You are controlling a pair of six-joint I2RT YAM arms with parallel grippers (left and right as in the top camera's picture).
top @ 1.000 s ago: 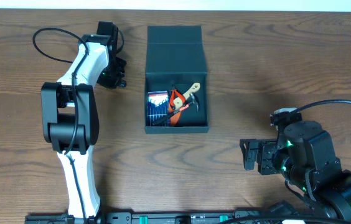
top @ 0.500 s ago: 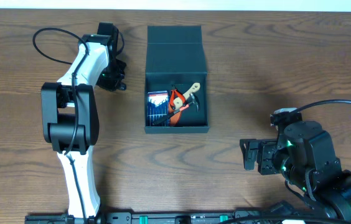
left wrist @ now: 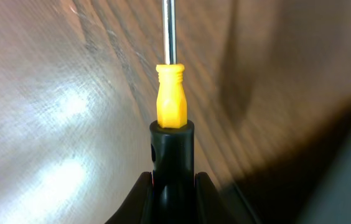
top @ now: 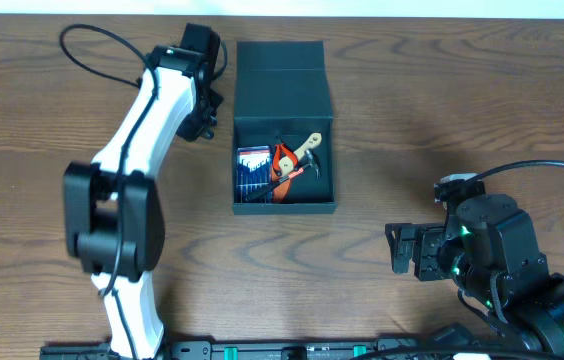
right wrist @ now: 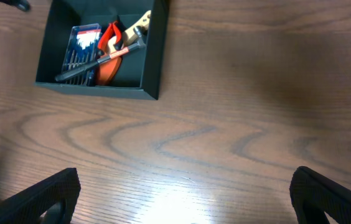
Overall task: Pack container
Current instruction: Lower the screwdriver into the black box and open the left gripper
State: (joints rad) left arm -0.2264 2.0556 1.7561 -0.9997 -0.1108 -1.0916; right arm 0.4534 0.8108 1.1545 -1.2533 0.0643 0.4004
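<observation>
The container is a dark teal-black box with its flap lid open toward the far side. It holds a blue drill-bit case, orange pliers and a wooden-handled tool. The box also shows in the right wrist view. My left gripper is just left of the box, above the table, shut on a screwdriver with a black and yellow handle and a steel shaft. My right gripper is open and empty over bare table at the front right.
The brown wooden table carries the box. A black cable loops at the far left behind the left arm. The right arm's base fills the front right corner.
My left gripper has lifted and moved right, toward the box's left wall, with the screwdriver in it. The right arm has not moved.
</observation>
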